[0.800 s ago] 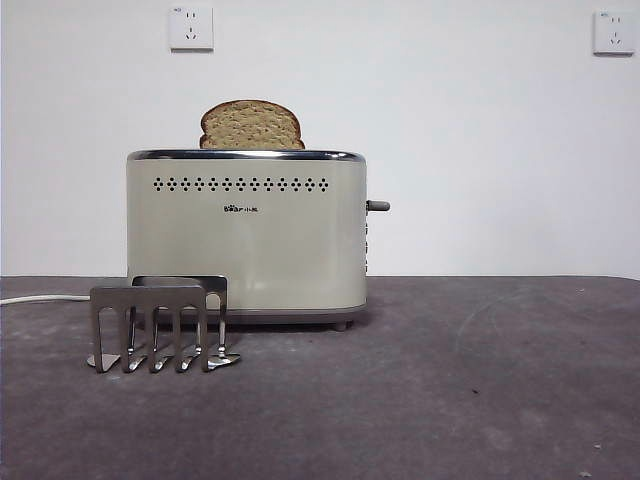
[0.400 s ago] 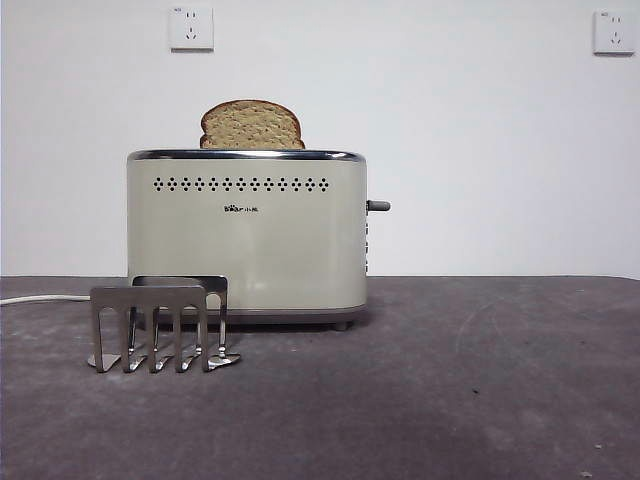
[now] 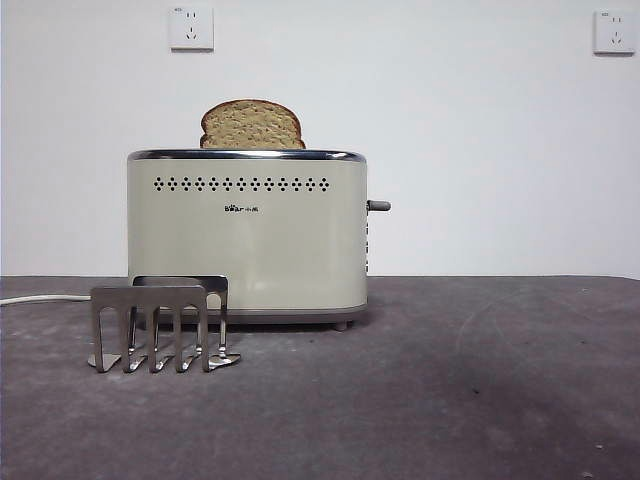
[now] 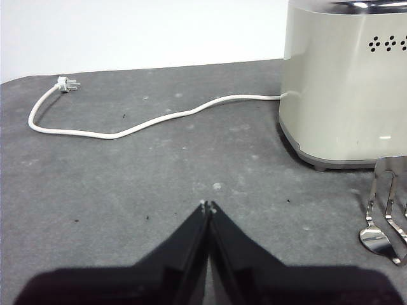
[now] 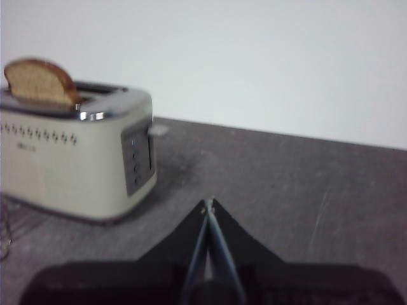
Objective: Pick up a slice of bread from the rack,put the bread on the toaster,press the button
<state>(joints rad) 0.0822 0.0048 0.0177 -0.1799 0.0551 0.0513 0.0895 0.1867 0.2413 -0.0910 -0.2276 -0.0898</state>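
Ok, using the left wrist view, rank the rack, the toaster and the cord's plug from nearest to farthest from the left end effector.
1. Rack: its curled feet lie closest to the left end effector, off to one side.
2. Toaster: just beyond the rack, on the same side.
3. Plug: farthest, at the cord's far end on the opposite side.

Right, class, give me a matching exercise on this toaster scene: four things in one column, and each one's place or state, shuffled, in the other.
Things:
1. slice of bread
2. rack
3. white cable
4. left hand

Places or states:
A. lying loose on the table, plug free
B. shut, holding nothing
C. standing in the toaster's top slot
D. empty, in front of the toaster

Pairs: 1-C, 2-D, 3-A, 4-B
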